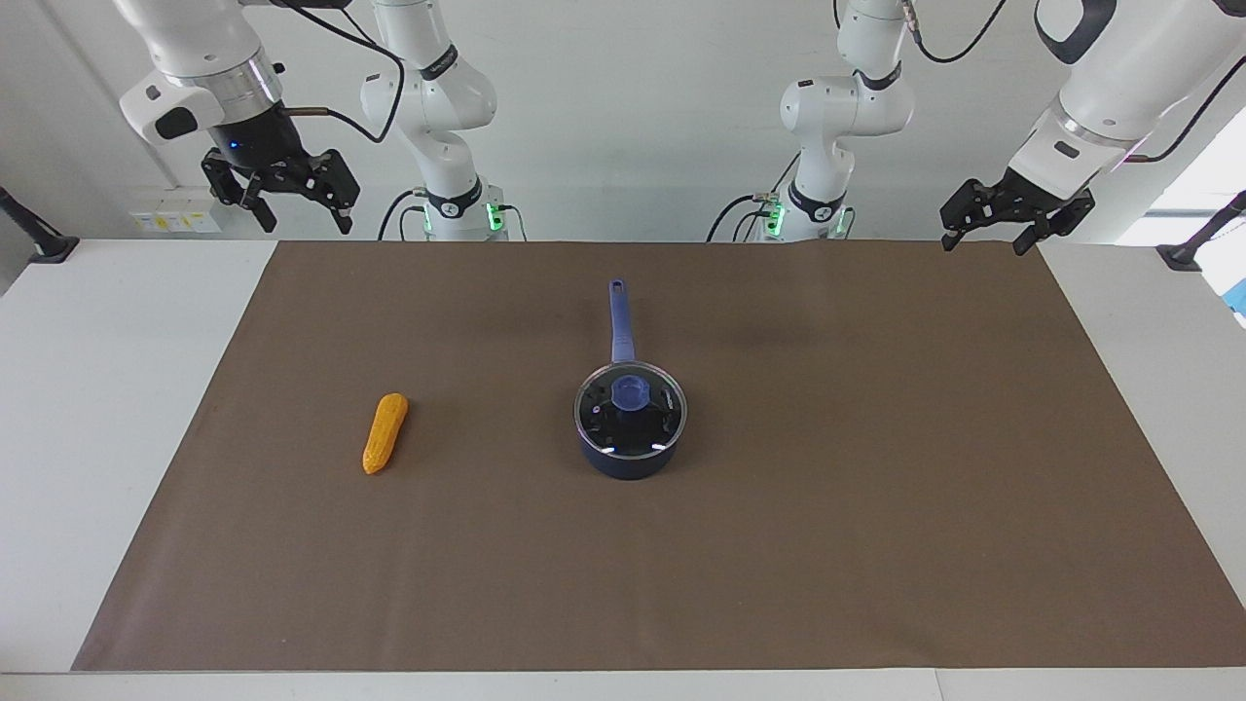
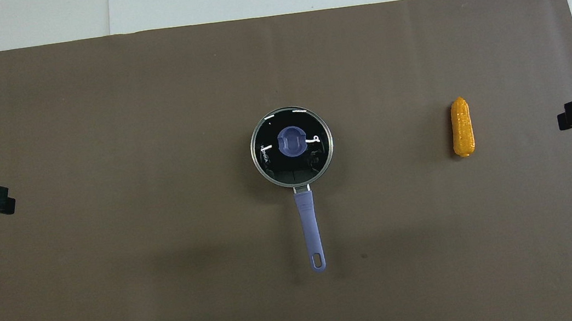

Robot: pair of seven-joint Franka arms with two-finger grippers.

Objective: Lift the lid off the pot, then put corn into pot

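**Nothing gripped yet: lid first, corn second**

Left end effector hanging high over the brown mat's edge at the left arm's end of the bench, fingers spread, holding nothing. Right end effector likewise raised over the mat's edge at the right arm's end, fingers spread and empty. Both well apart from everything on the mat.

Out from there: pot at the middle of the bench, handle pointing straight toward the robots. Lid seated flat on the pot's rim, blue knob at its centre and upright. Corn lying on the mat toward the right arm's end, well apart from the pot, its length running roughly toward and away from the robots.

Judged as the very start: first step not yet begun, lid on, corn untouched.

Next move likely calling for one end effector brought down over the knob, pinched on it, then lifted straight up and set aside. Corn nearest the right arm, so probably that arm's job afterward, gripped across its narrow width.
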